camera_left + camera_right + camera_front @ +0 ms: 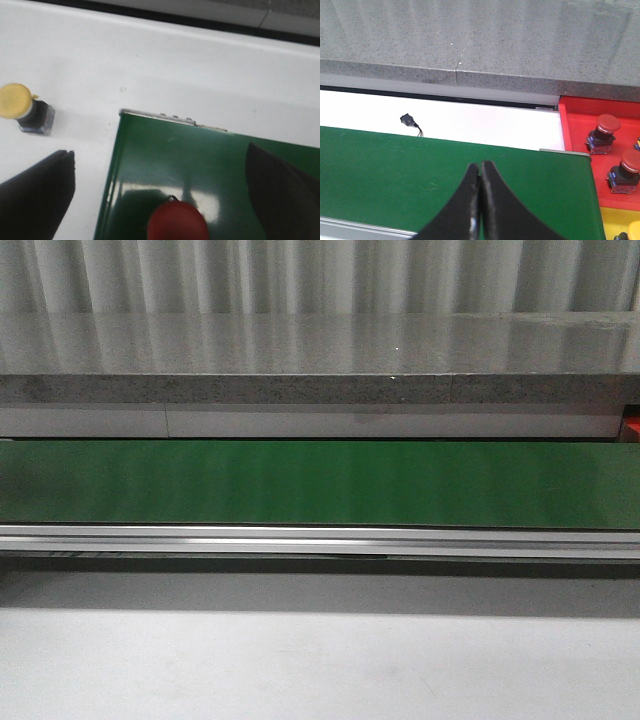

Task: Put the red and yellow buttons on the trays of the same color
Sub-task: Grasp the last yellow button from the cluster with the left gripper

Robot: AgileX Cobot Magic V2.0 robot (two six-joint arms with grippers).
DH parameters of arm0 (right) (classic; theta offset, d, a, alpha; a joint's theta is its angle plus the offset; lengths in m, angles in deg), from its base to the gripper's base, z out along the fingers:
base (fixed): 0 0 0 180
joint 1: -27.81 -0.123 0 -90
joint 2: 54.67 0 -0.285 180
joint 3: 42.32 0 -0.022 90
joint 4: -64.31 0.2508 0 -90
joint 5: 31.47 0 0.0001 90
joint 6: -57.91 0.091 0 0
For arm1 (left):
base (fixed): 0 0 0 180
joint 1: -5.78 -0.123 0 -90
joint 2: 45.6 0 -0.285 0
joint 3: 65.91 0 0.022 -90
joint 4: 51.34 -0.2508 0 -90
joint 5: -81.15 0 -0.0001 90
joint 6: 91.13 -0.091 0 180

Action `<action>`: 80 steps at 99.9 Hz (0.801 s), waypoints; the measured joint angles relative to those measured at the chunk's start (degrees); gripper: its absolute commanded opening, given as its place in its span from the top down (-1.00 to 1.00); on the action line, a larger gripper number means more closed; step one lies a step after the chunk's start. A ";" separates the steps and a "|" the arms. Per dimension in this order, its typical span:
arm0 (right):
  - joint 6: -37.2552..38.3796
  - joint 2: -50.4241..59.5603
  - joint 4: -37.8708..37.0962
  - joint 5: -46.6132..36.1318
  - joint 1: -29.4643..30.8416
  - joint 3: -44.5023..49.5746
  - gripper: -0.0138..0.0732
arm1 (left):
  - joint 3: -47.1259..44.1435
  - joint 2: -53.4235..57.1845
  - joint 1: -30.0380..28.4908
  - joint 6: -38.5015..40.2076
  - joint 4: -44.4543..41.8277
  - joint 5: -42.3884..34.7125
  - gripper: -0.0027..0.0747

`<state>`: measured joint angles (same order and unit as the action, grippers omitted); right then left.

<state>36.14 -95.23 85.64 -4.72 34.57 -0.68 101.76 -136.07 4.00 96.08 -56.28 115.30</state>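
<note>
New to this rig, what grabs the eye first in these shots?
The long green belt spans the whole front view, bare there. By the left wrist, a red button sits on the belt's end between the open left gripper's fingers, with a yellow button on the white surface beside it. Past the shut right gripper, a red tray holds two red buttons.

Front view: even, cool indoor light; soft vertical glare bands on the green belt (320,483) and the grey stone ledge (320,345); a shadow strip lies under the aluminium rail (320,540), toward 6 o'clock. Left wrist view: soft and blurred throughout, red button (177,222) at 6 o'clock smeared, white surface (165,60) near overexposed, bright reflection patches on the belt. Right wrist view: sharpest frame, red tray (600,112) saturated, finger tips (480,172) slightly out of focus.
</note>
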 measured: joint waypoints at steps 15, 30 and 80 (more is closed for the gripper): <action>0.00 0.00 0.00 0.00 0.00 0.00 0.84 | 1.77 -2.69 -4.95 0.00 -0.32 -0.11 -0.78; 0.00 0.00 0.00 0.00 0.00 0.00 0.84 | 1.77 -7.71 -10.50 0.00 -0.60 0.01 -0.78; 0.00 0.00 0.00 0.00 0.00 0.00 0.84 | 10.08 -24.88 -17.30 0.00 -1.89 -3.12 -0.78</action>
<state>36.14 -95.23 85.64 -4.72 34.57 -0.68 111.85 -160.95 -13.30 96.08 -58.16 112.18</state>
